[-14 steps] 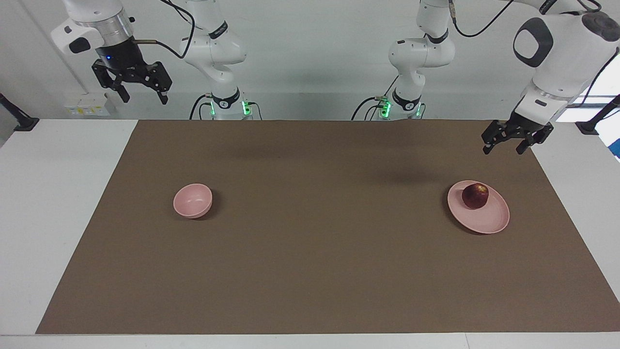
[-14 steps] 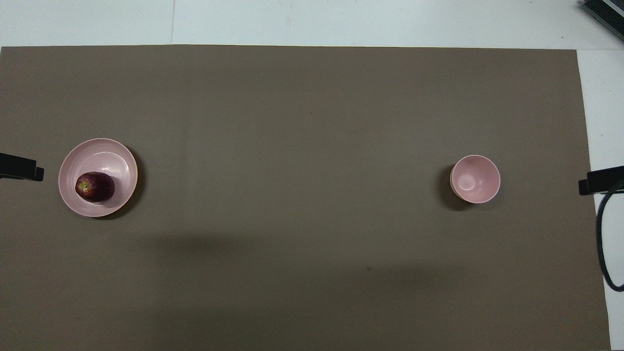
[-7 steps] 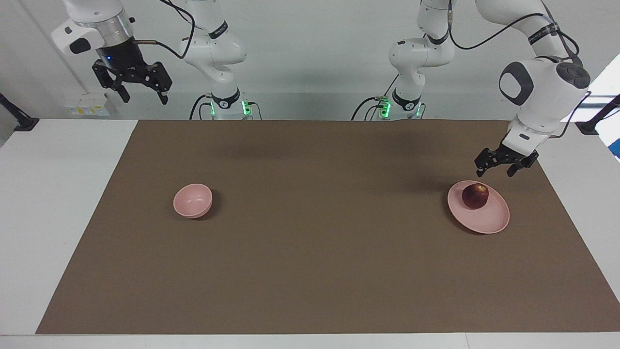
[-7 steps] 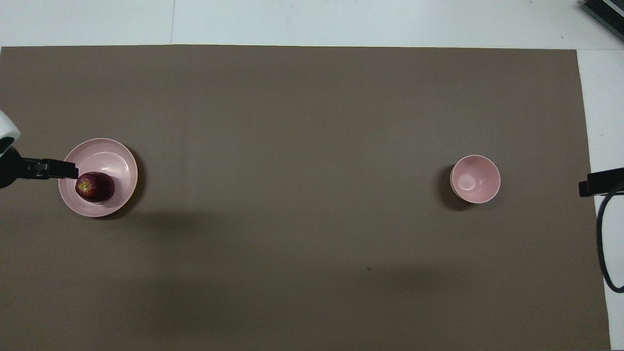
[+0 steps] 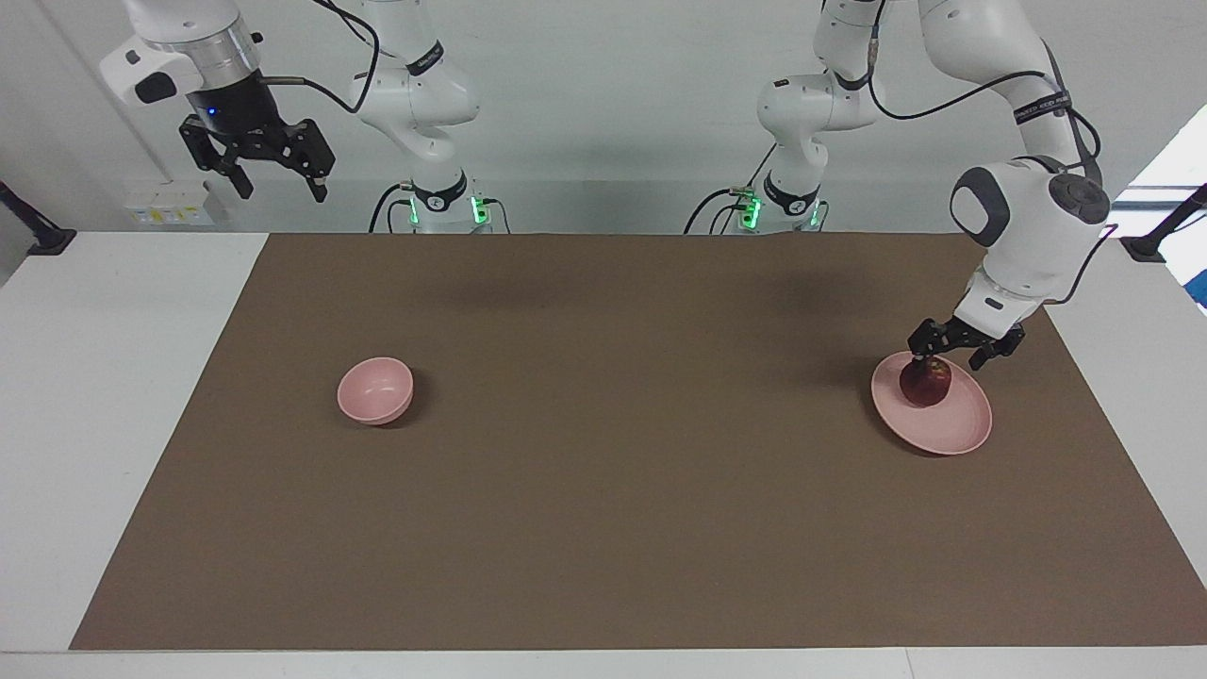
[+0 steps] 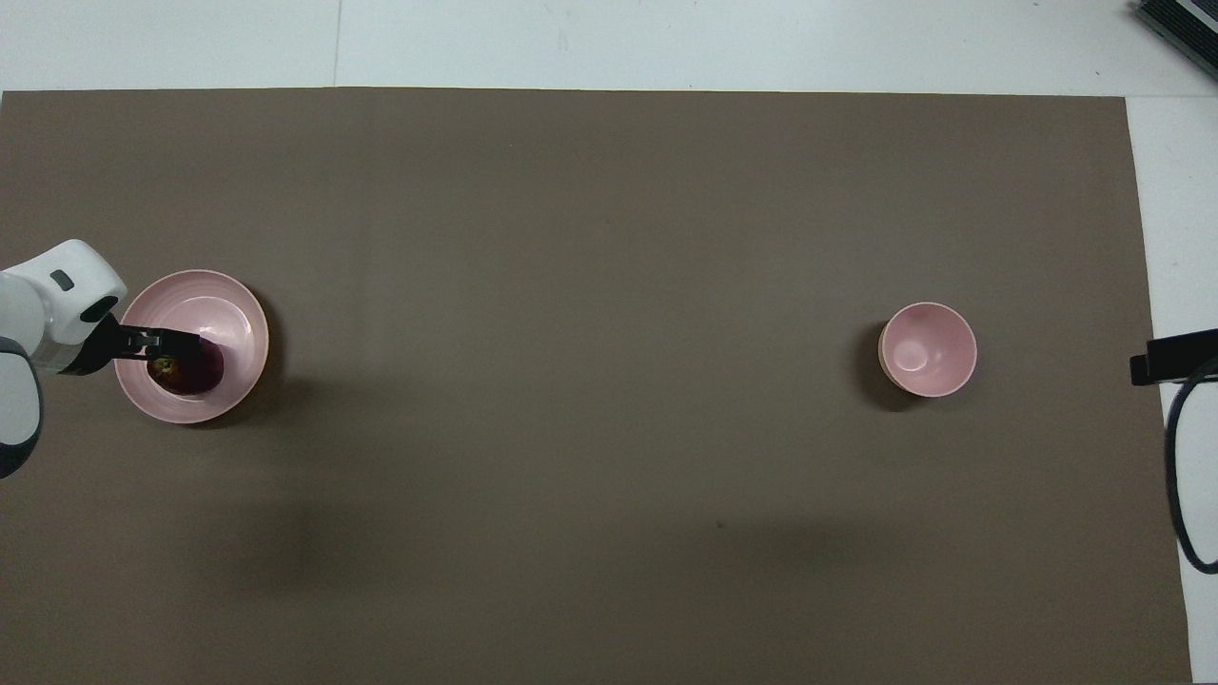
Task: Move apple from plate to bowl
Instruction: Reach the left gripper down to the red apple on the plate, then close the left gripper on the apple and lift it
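Note:
The dark red apple (image 5: 926, 389) lies on the pale pink plate (image 5: 954, 430) toward the left arm's end of the table. My left gripper (image 5: 948, 358) is open and low over the apple, its fingers spread just above the apple's top. In the overhead view the left gripper (image 6: 171, 347) covers part of the apple (image 6: 200, 377) on the plate (image 6: 226, 318). The small pink bowl (image 5: 375, 389) stands empty toward the right arm's end; it also shows in the overhead view (image 6: 928, 349). My right gripper (image 5: 273, 184) is open and waits high up beside the table's edge.
A brown mat (image 5: 603, 509) covers most of the white table (image 5: 85, 396). Only a tip of the right gripper (image 6: 1156, 357) and a black cable (image 6: 1180, 476) show at the overhead view's edge.
My left gripper has come down and moved over the plate until it is just above the apple. The apple, plate, bowl and right arm have not moved.

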`<state>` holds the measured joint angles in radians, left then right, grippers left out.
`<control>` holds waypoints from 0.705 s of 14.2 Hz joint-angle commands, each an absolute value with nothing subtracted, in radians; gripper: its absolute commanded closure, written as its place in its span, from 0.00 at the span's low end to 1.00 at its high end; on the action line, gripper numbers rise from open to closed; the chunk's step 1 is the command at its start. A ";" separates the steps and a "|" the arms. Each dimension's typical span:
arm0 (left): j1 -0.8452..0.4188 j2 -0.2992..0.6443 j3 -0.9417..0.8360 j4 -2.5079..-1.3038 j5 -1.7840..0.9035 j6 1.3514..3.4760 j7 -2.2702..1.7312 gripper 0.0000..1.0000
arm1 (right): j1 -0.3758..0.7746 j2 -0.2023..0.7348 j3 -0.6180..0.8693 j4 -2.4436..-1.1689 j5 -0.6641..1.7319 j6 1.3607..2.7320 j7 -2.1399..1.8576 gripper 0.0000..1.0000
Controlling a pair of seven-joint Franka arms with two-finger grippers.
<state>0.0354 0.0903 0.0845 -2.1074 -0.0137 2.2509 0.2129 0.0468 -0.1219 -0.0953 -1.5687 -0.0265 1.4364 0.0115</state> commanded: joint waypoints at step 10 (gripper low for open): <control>0.043 0.095 0.077 -2.163 -0.020 2.332 0.252 1.00 | 0.041 -0.143 -0.097 -1.589 -0.040 1.428 -0.028 0.00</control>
